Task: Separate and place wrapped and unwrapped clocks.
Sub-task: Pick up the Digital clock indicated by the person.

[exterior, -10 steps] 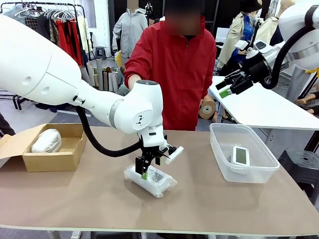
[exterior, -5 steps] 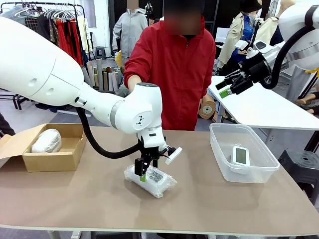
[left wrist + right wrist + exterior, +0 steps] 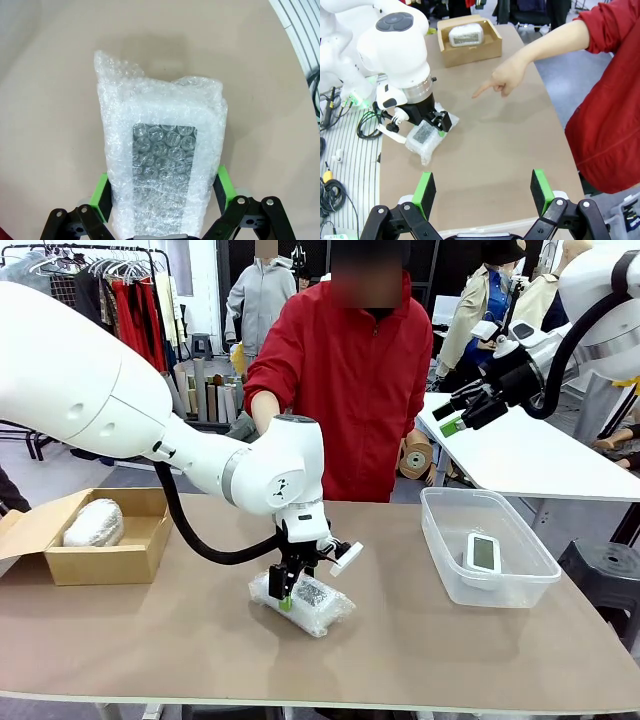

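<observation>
**Inspector:** The left gripper (image 3: 161, 197) stands spread wide, green pads (image 3: 101, 197) straddling the bubble-wrapped clock (image 3: 301, 602) near the middle of the bench (image 3: 420, 650), towards its near edge; neither pad visibly presses the wrap yet. The right gripper (image 3: 447, 418) hangs spread and holding nothing above the far right corner.

**Assistant:** And the advice for the grasp?

**Inspector:** Close across the narrow sides, centred on the hard block; in my judgement the cloudy, cushioned film will yield and could slip, so squeeze until the rigid body is felt. A second wrapped clock (image 3: 93, 523), rounded and pale, lies in the cardboard box (image 3: 100, 562) at the left edge; the bare clock (image 3: 483, 553), smooth white with a greenish screen, stands in the clear plastic tub (image 3: 520, 590) at the right edge. The person's hand (image 3: 501, 79) points at the bench.
</observation>
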You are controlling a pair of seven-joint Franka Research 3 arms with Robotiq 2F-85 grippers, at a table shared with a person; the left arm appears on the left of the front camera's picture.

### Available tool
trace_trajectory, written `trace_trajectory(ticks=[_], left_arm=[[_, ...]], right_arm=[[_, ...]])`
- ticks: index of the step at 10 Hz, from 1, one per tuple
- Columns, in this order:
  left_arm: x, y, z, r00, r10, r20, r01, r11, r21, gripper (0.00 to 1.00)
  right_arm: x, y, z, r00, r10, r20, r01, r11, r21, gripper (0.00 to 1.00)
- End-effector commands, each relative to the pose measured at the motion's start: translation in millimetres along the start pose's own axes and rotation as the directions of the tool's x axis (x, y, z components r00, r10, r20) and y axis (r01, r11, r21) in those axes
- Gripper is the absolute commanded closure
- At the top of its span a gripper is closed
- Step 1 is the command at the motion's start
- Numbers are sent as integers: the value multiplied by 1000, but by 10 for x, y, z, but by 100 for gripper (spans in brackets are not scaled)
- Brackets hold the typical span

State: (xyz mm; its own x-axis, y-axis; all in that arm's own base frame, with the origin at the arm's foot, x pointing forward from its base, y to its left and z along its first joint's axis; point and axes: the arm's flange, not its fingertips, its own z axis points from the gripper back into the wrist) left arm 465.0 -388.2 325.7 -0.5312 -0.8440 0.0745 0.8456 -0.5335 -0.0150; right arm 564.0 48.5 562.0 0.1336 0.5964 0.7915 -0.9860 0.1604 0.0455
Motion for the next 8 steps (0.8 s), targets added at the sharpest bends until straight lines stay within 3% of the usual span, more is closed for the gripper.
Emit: trace_trajectory(ticks=[1,6,7,8], left_arm=[[-46,-1,-16,999,-11,-50,12,1000,17,0],[-65,-30,60,999,-7,-41,8,1000,28,92],[-64,-51,132,999,-16,-35,17,999,35,100],[-53,-89,244,1000,-11,-20,12,999,50,100]], right_arm=[[8,33,8,1000,4,0,-4,1000,-1,0],[8,33,8,1000,4,0,-4,1000,-1,0],[8,33,8,1000,4,0,-4,1000,-1,0],[8,33,8,1000,4,0,-4,1000,-1,0]])
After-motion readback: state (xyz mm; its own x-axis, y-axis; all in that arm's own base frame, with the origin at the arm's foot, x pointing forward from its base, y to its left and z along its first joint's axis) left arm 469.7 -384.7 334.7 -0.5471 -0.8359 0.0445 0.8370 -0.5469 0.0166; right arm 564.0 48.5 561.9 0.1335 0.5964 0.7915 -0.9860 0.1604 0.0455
